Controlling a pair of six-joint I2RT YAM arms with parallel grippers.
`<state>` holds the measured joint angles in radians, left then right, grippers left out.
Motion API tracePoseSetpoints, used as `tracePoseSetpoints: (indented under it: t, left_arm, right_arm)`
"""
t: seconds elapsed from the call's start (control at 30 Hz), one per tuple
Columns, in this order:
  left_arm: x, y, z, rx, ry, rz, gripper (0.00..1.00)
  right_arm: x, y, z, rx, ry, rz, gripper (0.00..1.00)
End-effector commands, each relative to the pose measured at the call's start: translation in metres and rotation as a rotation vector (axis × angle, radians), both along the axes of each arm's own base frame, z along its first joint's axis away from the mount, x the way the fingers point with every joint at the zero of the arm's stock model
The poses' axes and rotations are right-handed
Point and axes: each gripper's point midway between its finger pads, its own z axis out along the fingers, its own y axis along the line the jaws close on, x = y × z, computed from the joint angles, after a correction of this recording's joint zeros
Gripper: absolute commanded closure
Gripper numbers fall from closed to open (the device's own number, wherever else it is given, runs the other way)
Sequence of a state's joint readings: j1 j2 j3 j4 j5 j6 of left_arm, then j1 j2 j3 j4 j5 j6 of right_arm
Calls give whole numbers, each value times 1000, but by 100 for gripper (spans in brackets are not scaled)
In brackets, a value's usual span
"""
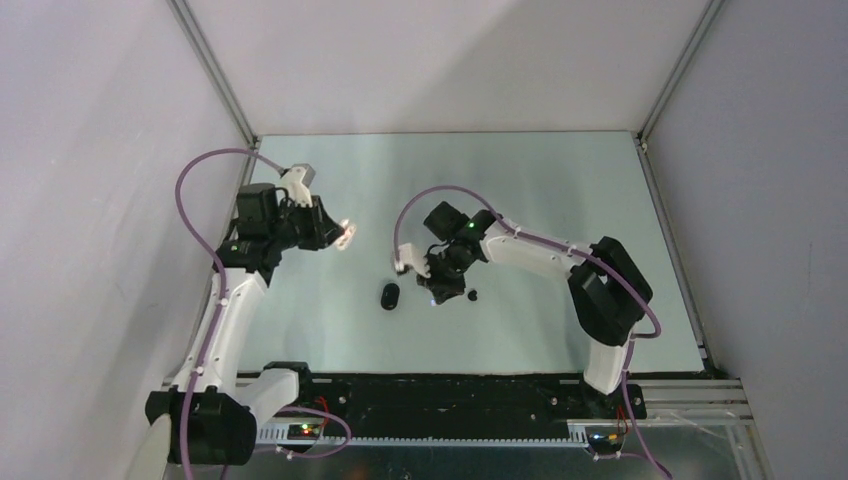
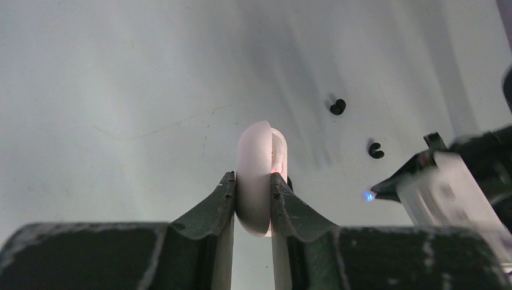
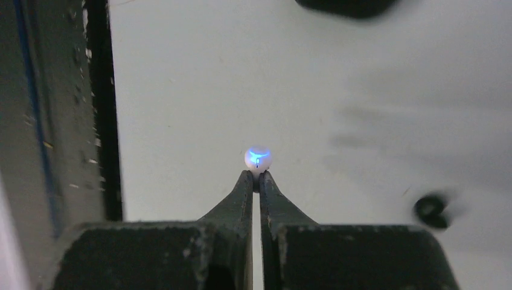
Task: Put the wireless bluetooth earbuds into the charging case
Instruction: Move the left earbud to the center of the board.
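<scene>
One white oval case (image 2: 255, 151) is being pinched by the left gripper (image 2: 252, 179); the right gripper (image 3: 255, 175) is pinching a white earbud (image 3: 257, 158) above the desk (image 1: 540, 180).

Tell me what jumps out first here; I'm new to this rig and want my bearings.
The right gripper pinches a tiny white earbud that glows blue. The left gripper clamps a white oval case edge-on, held off the table. A black charging case lies on the table between the two grippers.

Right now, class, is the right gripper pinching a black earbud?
No, the right gripper pinches a white earbud lit blue; a black earbud lies loose nearby.
</scene>
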<state>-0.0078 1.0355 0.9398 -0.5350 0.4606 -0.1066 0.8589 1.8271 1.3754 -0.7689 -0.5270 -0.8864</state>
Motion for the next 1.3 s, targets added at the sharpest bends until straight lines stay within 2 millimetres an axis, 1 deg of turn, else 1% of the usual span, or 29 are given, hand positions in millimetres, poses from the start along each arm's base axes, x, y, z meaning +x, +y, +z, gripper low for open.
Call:
tracePoseSetpoints:
  t: [0.0,0.03,0.07,0.1,0.17,0.27,0.33,0.47,0.53,0.57,0.6,0.67,0.7,0.77,0.83,0.93,1.0,1.03,1.07,1.1,1.13,1.17,1.2,1.23,1.27]
  left_arm:
    - [10,-14,30,-35,-93,-43,100]
    - [10,-14,30,-37,-93,-45,100]
    - [9,-14,30,-40,-91,-43,100]
    - [8,-15,30,-40,-93,-42,100]
    - [6,-15,30,-45,-93,-40,100]
    - [4,-15,30,-51,-91,-28,100]
    - [1,-15,31,-59,-91,-20,100]
    - [-4,-15,34,-66,-99,-16,100]
    - [-6,-14,32,-61,-93,-14,100]
    - [-7,-14,31,-57,-93,-14,100]
    - [-9,-13,30,-56,-90,-13,100]
    - [-10,-13,29,-52,-90,-13,100]
    - [-11,-13,28,-50,-90,-12,100]
    - [-12,-12,27,-50,-87,-12,100]
    - [-13,-12,27,-50,-87,-11,100]
    - [-13,-12,26,-46,-90,-14,100]
    - [-13,-11,26,-43,-90,-10,100]
    - [-14,-11,26,-38,-97,-13,100]
    - [-14,-10,26,-31,-102,-15,100]
    - [-14,-10,27,-26,-108,-16,100]
    - [-14,-9,27,-14,-115,-19,100]
    - [-15,-8,28,-7,-119,-19,100]
    - [-14,-6,28,11,-129,-23,100]
    - [-15,-5,28,23,-134,-22,100]
    - [-15,-3,28,40,-142,-29,100]
  right_arm:
    - [13,-28,-8,-149,370,-684,100]
    - [11,-35,-12,-159,371,-723,100]
    - [16,-38,-13,-159,357,-777,100]
    - [16,-41,-12,-161,357,-805,100]
    - [22,-43,-13,-176,363,-919,100]
    - [31,-49,-25,-224,341,-1082,100]
    - [39,-50,-33,-244,326,-1158,100]
    - [50,-44,-41,-262,313,-1236,100]
    - [51,-37,-41,-262,327,-1241,92]
    - [48,-31,-40,-258,344,-1219,87]
    - [48,-24,-39,-252,351,-1201,86]
    - [42,-11,-38,-245,355,-1145,78]
    - [40,-6,-38,-244,354,-1122,72]
    - [33,-1,-36,-248,355,-1084,67]
    - [28,2,-31,-242,365,-1050,63]
    - [25,-2,-19,-227,384,-1006,59]
    - [25,-4,-7,-196,410,-949,58]
    - [26,-2,3,-168,415,-917,58]
    - [23,-4,10,-148,436,-839,59]
    - [25,-1,22,-110,423,-774,59]
    - [20,-3,29,-85,407,-637,59]
    - [21,0,40,-52,381,-562,60]
    - [15,0,49,-5,334,-383,59]
    - [10,-2,53,15,306,-286,58]
    - [3,-8,57,61,225,-84,56]
